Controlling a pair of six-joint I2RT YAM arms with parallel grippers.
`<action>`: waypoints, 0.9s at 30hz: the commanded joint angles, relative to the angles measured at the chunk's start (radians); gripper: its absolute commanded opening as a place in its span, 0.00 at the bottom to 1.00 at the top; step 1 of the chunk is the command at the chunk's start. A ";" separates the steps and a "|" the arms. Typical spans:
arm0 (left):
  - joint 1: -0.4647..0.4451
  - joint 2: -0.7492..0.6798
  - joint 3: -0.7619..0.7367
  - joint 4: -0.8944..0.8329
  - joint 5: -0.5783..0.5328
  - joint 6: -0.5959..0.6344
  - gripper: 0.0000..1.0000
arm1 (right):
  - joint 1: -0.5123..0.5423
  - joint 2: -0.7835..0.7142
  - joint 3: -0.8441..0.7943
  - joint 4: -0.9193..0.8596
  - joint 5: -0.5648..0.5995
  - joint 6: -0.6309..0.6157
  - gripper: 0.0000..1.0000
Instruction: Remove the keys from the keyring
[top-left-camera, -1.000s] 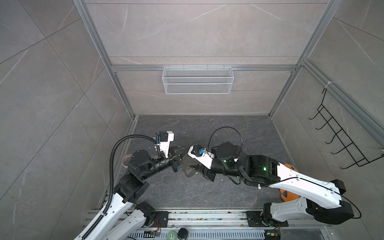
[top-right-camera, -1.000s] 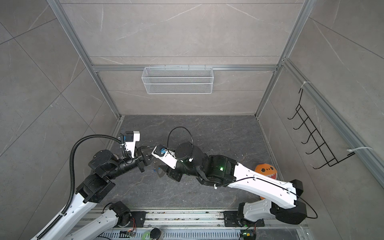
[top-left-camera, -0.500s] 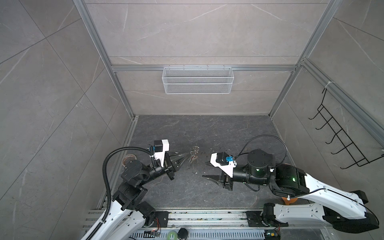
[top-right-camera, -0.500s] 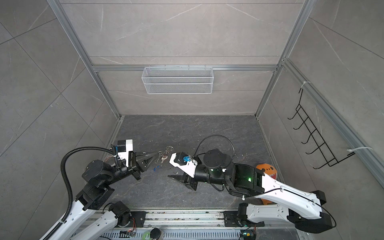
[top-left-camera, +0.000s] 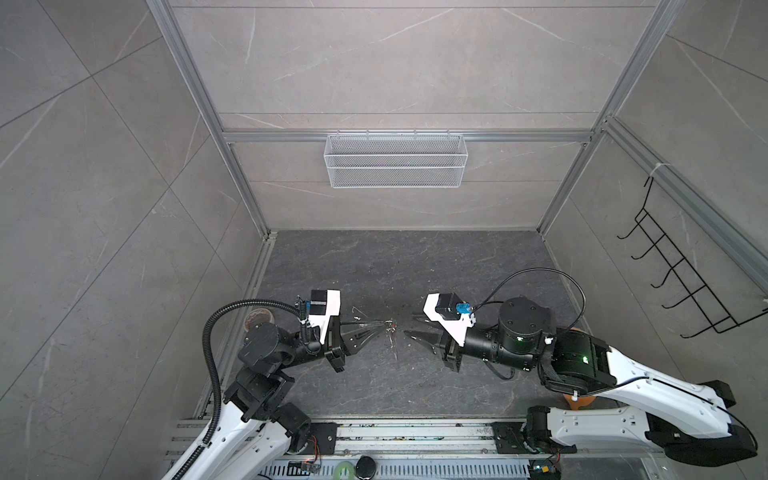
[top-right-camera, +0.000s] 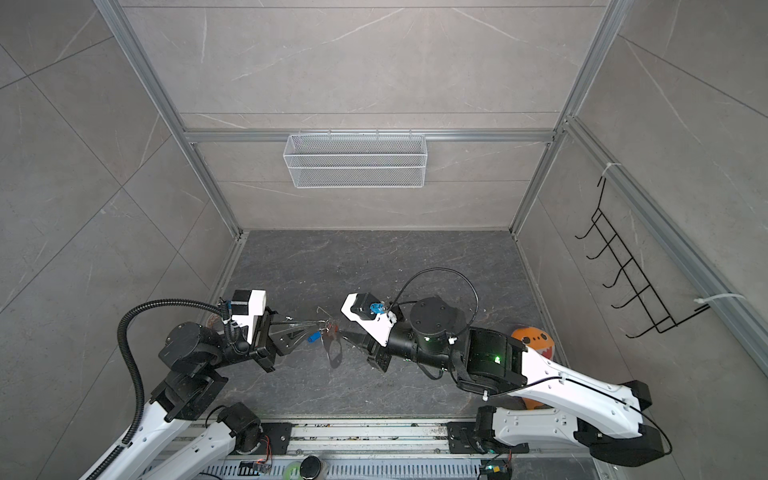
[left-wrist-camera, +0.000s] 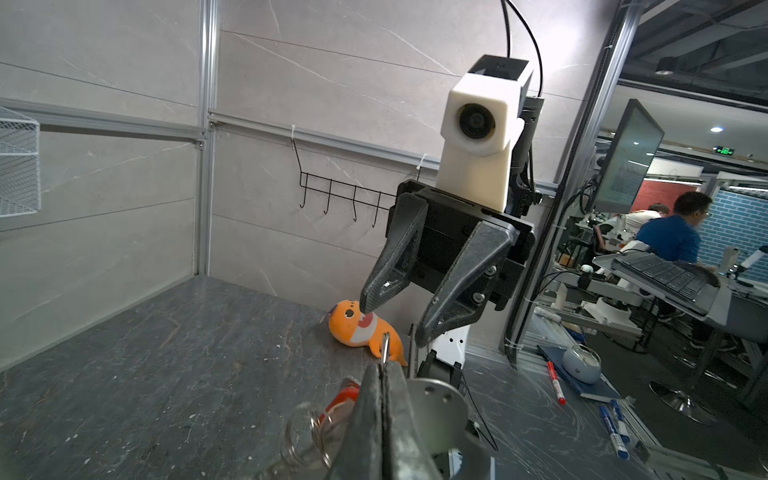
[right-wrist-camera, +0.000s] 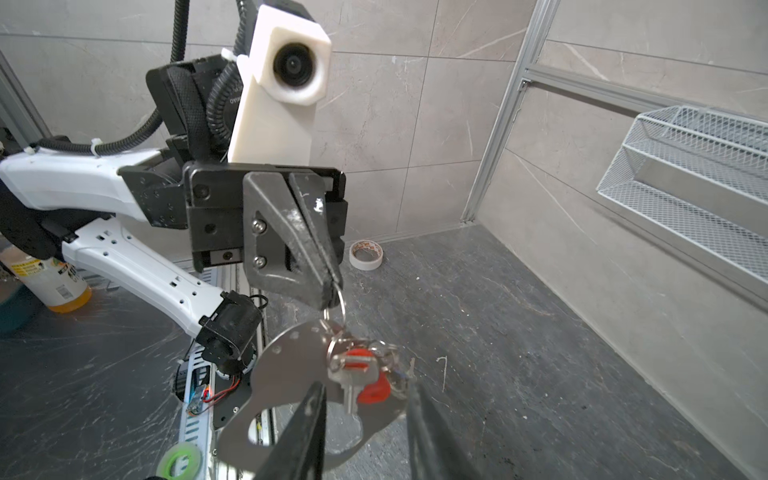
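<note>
My left gripper (top-left-camera: 388, 324) is shut on the top silver ring (right-wrist-camera: 338, 301) of the keyring, which it holds up above the floor. Below that ring hang the flat grey tag (right-wrist-camera: 286, 374), a red key (right-wrist-camera: 361, 363) and a plain silver key (right-wrist-camera: 351, 388). In a top view a blue thing (top-right-camera: 312, 338) shows beside the red key (top-right-camera: 332, 328). My right gripper (top-left-camera: 408, 325) faces the left one. It is open, and its fingertips (right-wrist-camera: 316, 390) stand either side of the hanging bunch, just short of it. The left wrist view shows the pinched ring (left-wrist-camera: 385, 347) and the open right gripper (left-wrist-camera: 395, 322).
An orange plush toy (top-right-camera: 534, 340) lies by the right wall near the right arm's base. A tape roll (right-wrist-camera: 365, 255) sits at the left wall. On the back wall hangs a white wire basket (top-left-camera: 395, 160), and on the right wall a black hook rack (top-left-camera: 685, 282).
The right gripper has drawn back to the right, off the left gripper, and now faces the bunch with narrower jaws. The left gripper still holds the keyring.
</note>
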 joint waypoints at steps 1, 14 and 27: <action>0.001 -0.004 0.042 0.091 0.043 -0.021 0.00 | 0.005 0.019 0.017 0.036 -0.014 0.010 0.34; 0.002 -0.011 0.034 0.137 0.044 -0.049 0.00 | 0.005 0.057 0.012 0.061 -0.096 0.025 0.44; 0.001 -0.011 0.039 0.144 0.065 -0.056 0.00 | 0.001 0.039 0.028 0.113 -0.091 0.075 0.48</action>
